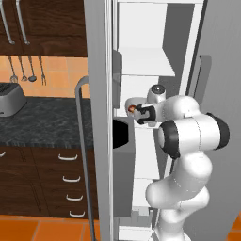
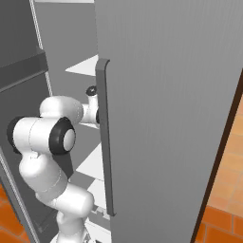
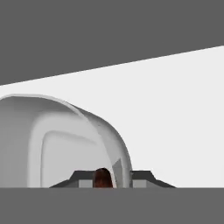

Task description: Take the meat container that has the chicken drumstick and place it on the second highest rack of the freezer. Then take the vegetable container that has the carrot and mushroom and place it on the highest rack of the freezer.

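Observation:
My gripper (image 1: 135, 112) reaches into the open freezer (image 1: 146, 42) and is shut on the rim of the meat container (image 1: 130, 104), a pale translucent tub. In the hand view the container (image 3: 65, 140) bulges at the left, its rim pinched between the dark fingertips (image 3: 81, 177). The reddish-brown chicken drumstick (image 3: 102, 178) peeks out inside it, seen as a red spot (image 1: 131, 109) from the left base. The container hangs below a white rack (image 1: 141, 68) and just above another rack (image 1: 143, 128). The vegetable container with the carrot and mushroom is out of view.
The freezer door (image 1: 98, 117) stands open at the left, with a grey bar handle (image 1: 82, 155) and a dark dispenser panel (image 1: 120, 133). The neighbouring grey door (image 2: 166, 118) with its handle (image 2: 105, 137) crowds the arm's right side. A dark counter (image 1: 42, 122) holds a toaster (image 1: 10, 100).

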Motion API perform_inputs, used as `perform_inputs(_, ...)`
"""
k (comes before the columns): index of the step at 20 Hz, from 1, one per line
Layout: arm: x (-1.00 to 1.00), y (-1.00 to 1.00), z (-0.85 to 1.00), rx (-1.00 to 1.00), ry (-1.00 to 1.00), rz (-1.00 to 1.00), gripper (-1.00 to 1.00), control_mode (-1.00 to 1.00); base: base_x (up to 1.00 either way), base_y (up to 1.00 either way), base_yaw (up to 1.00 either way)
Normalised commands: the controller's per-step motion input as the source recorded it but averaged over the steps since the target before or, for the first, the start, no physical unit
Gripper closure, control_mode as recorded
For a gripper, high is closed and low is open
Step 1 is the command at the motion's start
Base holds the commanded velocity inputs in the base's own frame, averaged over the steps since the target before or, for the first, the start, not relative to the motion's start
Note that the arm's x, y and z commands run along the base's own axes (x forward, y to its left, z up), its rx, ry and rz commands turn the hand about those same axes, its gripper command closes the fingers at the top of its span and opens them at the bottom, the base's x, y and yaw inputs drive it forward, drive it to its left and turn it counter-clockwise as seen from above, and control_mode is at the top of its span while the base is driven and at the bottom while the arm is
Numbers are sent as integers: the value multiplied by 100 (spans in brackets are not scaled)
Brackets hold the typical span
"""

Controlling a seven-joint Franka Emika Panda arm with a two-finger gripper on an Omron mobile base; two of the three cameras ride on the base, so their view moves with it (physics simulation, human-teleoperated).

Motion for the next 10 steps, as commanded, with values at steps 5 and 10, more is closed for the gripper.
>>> perform_inputs(5,-70,0,33,1,-28,-7,-100,-100,0,0,0)
perform_inputs(10,-100,-1,71,6,-39,-10,-100,-100,0,0,0)
